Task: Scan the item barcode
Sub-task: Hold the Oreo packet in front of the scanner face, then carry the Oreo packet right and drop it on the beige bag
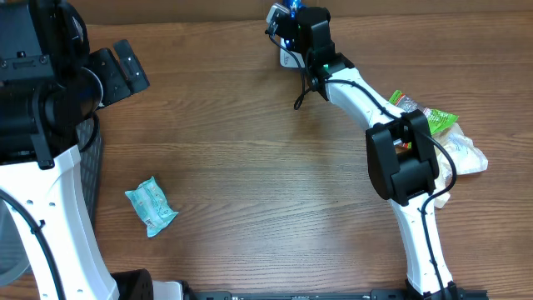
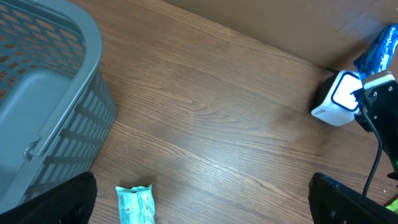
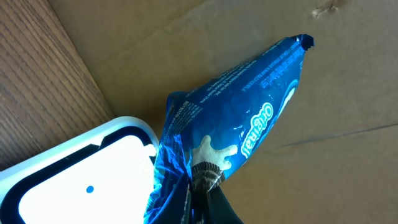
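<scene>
Blue Oreo packet (image 3: pixel 239 112) pinched at its lower end in my right gripper (image 3: pixel 200 186), just above the scanner (image 3: pixel 68 186) at the surface's far edge. I'd rotate it slowly until the barcode faces the window. Left gripper (image 1: pixel 119 67) wide open, empty. Only the right wrist view shows the print; no barcode seen there.

The scanner (image 1: pixel 287 57) stands at the desk's (image 1: pixel 250 167) far edge, right of centre, against a cardboard wall. A packet (image 3: pixel 236 118) sits in the right claw (image 3: pixel 204 200), just above it. A small pouch (image 1: pixel 151 206) lies front-left on the desk — just right of the basket (image 2: pixel 37 93). A heap of packets (image 1: pixel 454 142) lies at the right edge.
</scene>
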Tool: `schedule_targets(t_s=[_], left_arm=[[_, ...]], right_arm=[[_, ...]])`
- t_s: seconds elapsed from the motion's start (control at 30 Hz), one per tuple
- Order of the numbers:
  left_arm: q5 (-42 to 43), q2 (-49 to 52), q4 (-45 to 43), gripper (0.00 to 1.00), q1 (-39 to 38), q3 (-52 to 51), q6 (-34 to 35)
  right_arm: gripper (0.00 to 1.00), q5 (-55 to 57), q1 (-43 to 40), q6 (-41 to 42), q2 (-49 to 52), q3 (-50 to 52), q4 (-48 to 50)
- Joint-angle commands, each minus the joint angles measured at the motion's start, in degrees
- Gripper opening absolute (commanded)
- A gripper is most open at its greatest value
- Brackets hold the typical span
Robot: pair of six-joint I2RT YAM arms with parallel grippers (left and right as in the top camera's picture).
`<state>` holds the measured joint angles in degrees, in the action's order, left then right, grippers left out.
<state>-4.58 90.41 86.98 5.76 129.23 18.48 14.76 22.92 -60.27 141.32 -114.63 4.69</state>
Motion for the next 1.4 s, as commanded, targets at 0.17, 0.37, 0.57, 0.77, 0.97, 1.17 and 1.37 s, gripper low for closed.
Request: schedule_targets(t_s=[0.17,0.37,0.57,0.77,0.97,1.17,1.37], left_arm=[[-0.31,0.26,-0.22,1.0,0.11,0.15,0.79],[-0.31,0.26,-0.22,1.0,0.11,0.15,0.79],[-0.31,0.26,-0.22,1.0,0.11,0.15,0.79],[-0.31,0.26,-0.22,1.0,0.11,0.15,0.79],[-0.31,0.26,-0.22,1.0,0.11,0.15,0.79],[-0.31,0.26,-0.22,1.0,0.11,0.15,0.79],[-0.31,0.26,-0.22,1.0,0.11,0.15,0.79]], right_arm=[[0.04,-3.19,2.99,0.92,-5.92,-0.7,-6.34],[0.04,-11.17,6.56,11.08,-17.33,-0.72,-25.4],[0.04,-14.45,7.74,47.32,-28.94,-0.72,-43.45],[0.04,-13.38,-0.74,68.72,-36.96,-0.72,-71.95],[0.04,-3.04,-15.3,84.61,-34.95,-0.31,-89.37],[0.04,-4.28,-25.88,88.59,-34.67,11.8,-87.78],[0.63,-6.03,-23.98,82.53,-34.69,14.62,-89.46]])
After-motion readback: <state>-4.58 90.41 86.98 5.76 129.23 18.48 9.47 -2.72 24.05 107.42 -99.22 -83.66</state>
